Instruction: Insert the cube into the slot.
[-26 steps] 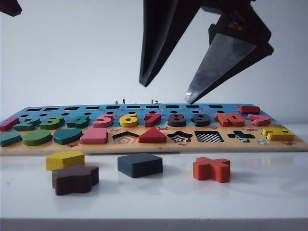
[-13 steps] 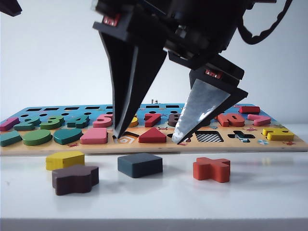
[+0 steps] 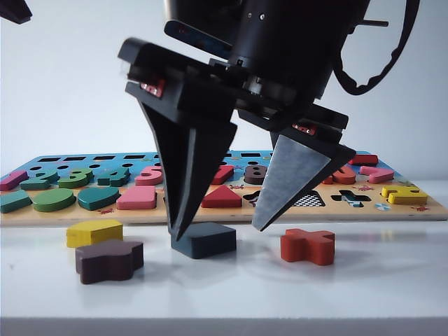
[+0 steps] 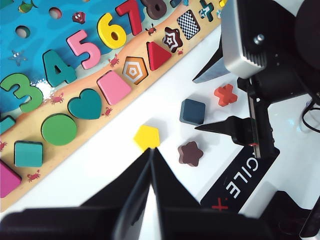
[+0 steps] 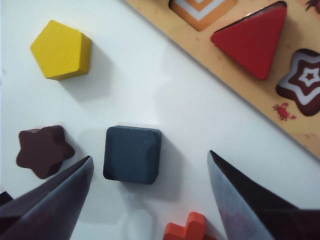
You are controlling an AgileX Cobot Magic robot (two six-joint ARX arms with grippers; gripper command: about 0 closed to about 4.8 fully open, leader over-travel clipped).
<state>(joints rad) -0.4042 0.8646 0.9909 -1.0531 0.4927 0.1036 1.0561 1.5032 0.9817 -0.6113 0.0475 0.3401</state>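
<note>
1. The left gripper (image 4: 150, 165) hangs clear over the white table (image 3: 378, 287), fingers pressed together, holding nothing.
2. The cube (image 3: 204, 240) lies flat on the table before the board (image 3: 434, 210), between a star block (image 3: 109, 260) and a cross block (image 3: 308, 246). It looks light, rigid and smooth; two opposite flat sides offer the surest hold.
3. The right gripper (image 3: 213, 229) is low over the cube, fingers spread wide.
4. The slot (image 3: 309, 199) sits empty behind.
</note>
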